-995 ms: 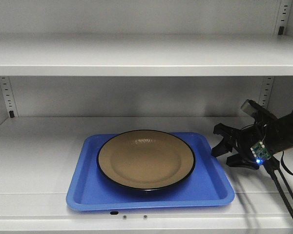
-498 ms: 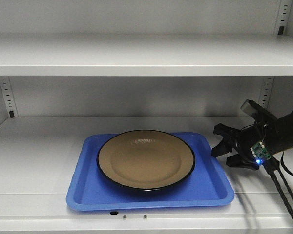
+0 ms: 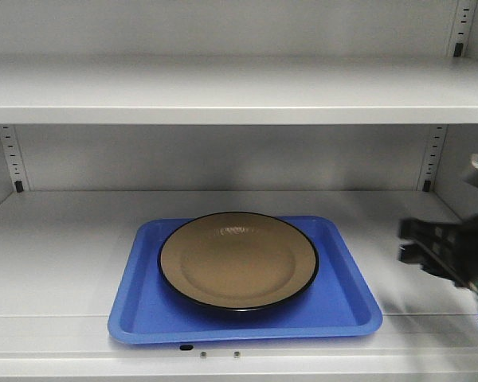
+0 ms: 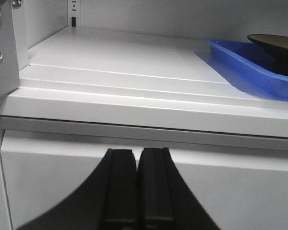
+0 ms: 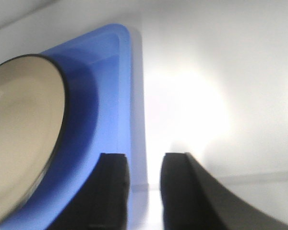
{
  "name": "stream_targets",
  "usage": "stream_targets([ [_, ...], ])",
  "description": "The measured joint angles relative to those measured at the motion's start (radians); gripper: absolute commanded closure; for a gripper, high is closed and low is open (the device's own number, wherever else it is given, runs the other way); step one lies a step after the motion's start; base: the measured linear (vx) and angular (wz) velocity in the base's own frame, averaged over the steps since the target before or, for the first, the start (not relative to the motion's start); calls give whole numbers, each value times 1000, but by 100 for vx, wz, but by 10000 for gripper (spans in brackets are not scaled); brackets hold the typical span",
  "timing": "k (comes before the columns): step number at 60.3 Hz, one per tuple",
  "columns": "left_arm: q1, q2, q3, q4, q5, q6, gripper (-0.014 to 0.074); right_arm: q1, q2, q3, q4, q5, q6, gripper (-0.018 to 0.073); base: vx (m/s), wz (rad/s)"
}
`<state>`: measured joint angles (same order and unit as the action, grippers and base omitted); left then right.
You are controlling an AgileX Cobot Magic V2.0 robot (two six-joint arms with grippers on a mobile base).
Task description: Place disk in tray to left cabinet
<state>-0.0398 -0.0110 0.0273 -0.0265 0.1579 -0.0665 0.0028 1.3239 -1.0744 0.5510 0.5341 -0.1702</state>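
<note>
Item: the disk — tan plate, thin black rim, glossy. We find it lying flat in the blue tray, which sits on the lower shelf of the left cabinet, near the shelf's front edge.

Handling, as we judge it: stiff, likely breakable, slick under claw pads; the tray's low rim is the safer place to take hold, not the plate edge.

Right claw — fingers apart, empty, over the tray's right rim in the wrist view; blurred at the right of the front view, apart from the tray.

Left claw — fingers pressed together, holding nothing, below the shelf's front lip.

We rate the placing as good as done.
</note>
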Motion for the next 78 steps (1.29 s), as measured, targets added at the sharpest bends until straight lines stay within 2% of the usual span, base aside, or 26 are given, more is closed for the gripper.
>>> stream_targets([
  [7, 0, 0, 0, 0, 0, 0, 603, 0, -241, 198, -42, -100, -49, 451, 0, 0],
  [16, 0, 0, 0, 0, 0, 0, 603, 0, -556, 472, -203, -181, -64, 574, 0, 0],
  [22, 0, 0, 0, 0, 0, 0, 603, 0, -751, 623, -305, -205, -37, 571, 0, 0],
  [31, 0, 0, 0, 0, 0, 0, 603, 0, -1031, 855, -445, -235, 68, 568, 0, 0],
  [39, 0, 0, 0, 0, 0, 0, 603, 0, -1272, 1005, -551, -268, 119, 568, 0, 0],
  [47, 0, 0, 0, 0, 1, 0, 603, 0, -1324, 1099, -599, -322, 128, 568, 0, 0],
  [59, 0, 0, 0, 0, 0, 0, 603, 1, -1293, 1105, -642, -436, 170, 568, 0, 0],
  [78, 0, 0, 0, 0, 0, 0, 603, 1, -1293, 1105, -656, -452, 170, 568, 0, 0],
])
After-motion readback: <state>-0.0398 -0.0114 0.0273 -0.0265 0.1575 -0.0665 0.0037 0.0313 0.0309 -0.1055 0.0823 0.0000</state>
